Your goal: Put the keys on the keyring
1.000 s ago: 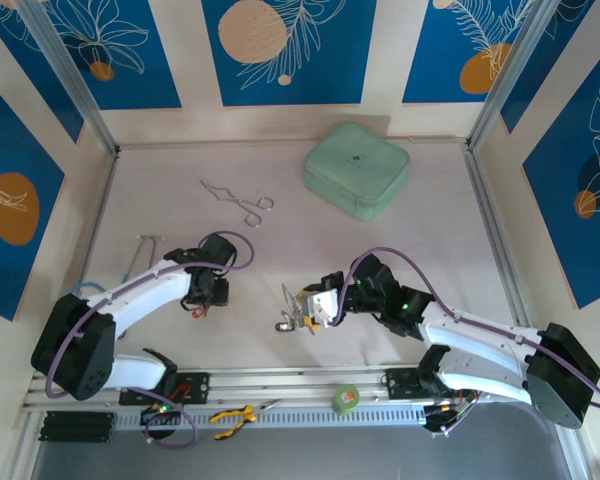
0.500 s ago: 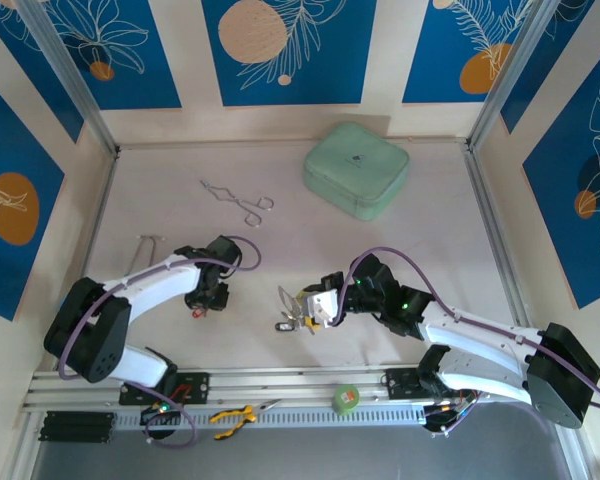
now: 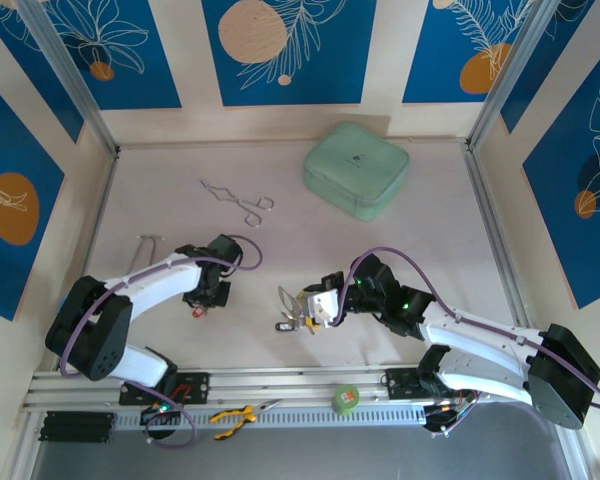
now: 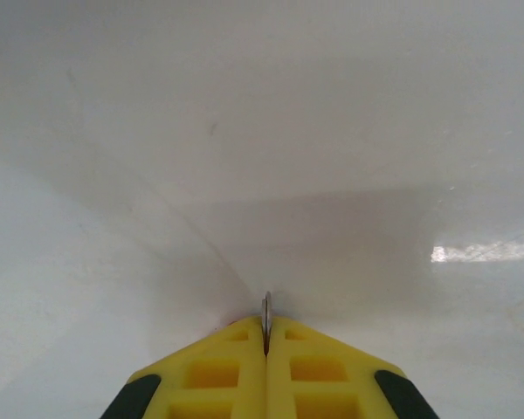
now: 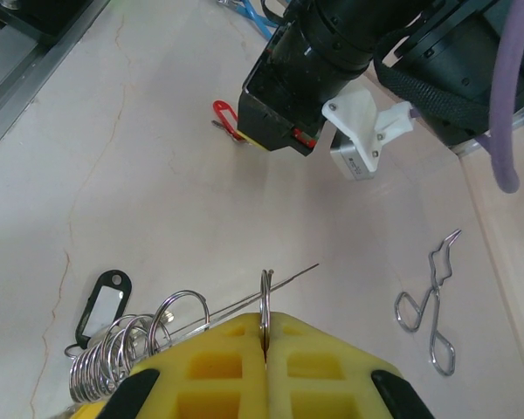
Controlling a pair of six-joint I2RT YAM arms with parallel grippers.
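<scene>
My left gripper points down at the table left of centre. Its yellow fingers are shut on the thin silver edge of a key. That key's red tag sticks out beside the fingertips. My right gripper is raised near the middle, with its yellow pads shut on a ring of the keyring. A thin wire and a bunch of silver rings trail to its left. Among them lies a key with a black tag.
Silver forceps lie at the back left and a pale green case at the back centre. A green tape roll and yellow-handled pliers rest on the front rail. A thin metal piece lies by the left wall.
My left gripper has closed on the red-tagged key, and its arm has shifted slightly. The right gripper and the keyring have stayed put.
</scene>
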